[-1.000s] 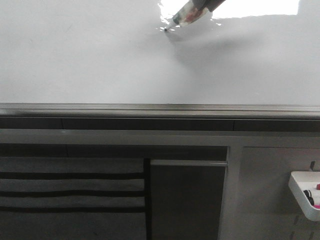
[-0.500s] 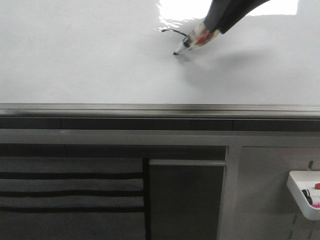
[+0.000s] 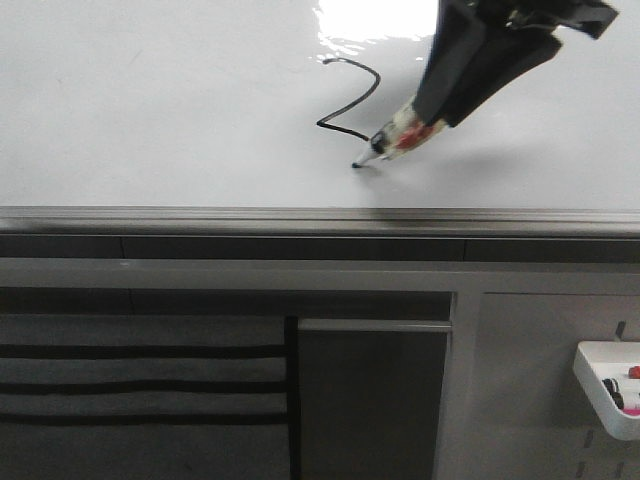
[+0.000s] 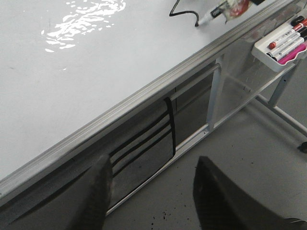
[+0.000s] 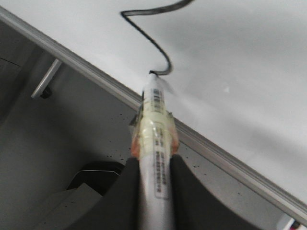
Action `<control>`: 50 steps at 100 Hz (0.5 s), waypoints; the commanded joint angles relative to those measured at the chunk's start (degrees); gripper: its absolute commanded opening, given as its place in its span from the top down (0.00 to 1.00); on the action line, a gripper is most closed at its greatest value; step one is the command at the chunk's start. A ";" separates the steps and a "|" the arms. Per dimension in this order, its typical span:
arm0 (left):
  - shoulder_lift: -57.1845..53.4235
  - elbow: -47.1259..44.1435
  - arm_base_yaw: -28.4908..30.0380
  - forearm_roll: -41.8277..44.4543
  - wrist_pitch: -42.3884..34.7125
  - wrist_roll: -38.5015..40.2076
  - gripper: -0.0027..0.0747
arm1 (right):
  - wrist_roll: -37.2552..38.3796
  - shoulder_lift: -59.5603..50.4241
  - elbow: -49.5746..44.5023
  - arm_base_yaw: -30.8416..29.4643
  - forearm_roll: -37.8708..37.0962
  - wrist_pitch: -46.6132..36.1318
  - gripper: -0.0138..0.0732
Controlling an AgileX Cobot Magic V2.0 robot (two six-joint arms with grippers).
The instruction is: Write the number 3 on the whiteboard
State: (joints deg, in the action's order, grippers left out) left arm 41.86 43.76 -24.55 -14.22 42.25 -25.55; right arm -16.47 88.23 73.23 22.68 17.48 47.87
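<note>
- Whiteboard: glossy white, filling the far half of the front view, with a bright glare patch at the far edge, right of centre.
- Silver-grey rail along the near edge of the whiteboard; under it a dark frame, a panel with black stripes at left, a metal upright and grey floor.
- Number 3: thin black ink, only partly drawn, just left of the marker, close below the glare; upper loop and middle kink visible, lower stroke ending at the tip.
- Marker: tilted, tip touching the whiteboard a little far of the rail, body wrapped in clear tape with orange-red under it.
- Right pincer: narrow, clamped on the marker; dark fingers entering from the far right, upper part cut off by the picture edge.
- Left pincer: wide apart, holding nothing, hanging near of the rail over the floor, well left of the ink.
- Broad bare whiteboard to the left of the ink; little room between the tip and the rail.
- White tray at near right, cut off by the edge, with markers and something pink inside; contents hard to make out in the front view.
</note>
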 commanded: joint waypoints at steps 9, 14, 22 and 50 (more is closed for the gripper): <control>-0.19 1.55 0.13 -1.30 -3.92 0.65 0.50 | 0.60 1.92 5.72 3.57 0.02 -10.08 0.84; -0.19 1.55 0.13 -1.30 -3.92 0.65 0.50 | -1.16 0.99 7.58 4.89 0.14 -5.98 0.84; -0.19 1.55 0.13 -1.30 -3.92 0.65 0.50 | -6.59 -3.62 5.93 7.15 1.62 -2.97 0.84; -0.19 1.55 0.13 -1.30 -4.48 0.65 0.50 | -18.10 -19.72 -5.38 12.24 2.66 -6.00 0.84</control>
State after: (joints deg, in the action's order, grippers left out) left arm 41.86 43.76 -24.55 -14.22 41.94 -25.51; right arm -31.08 72.64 67.58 34.64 19.37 44.55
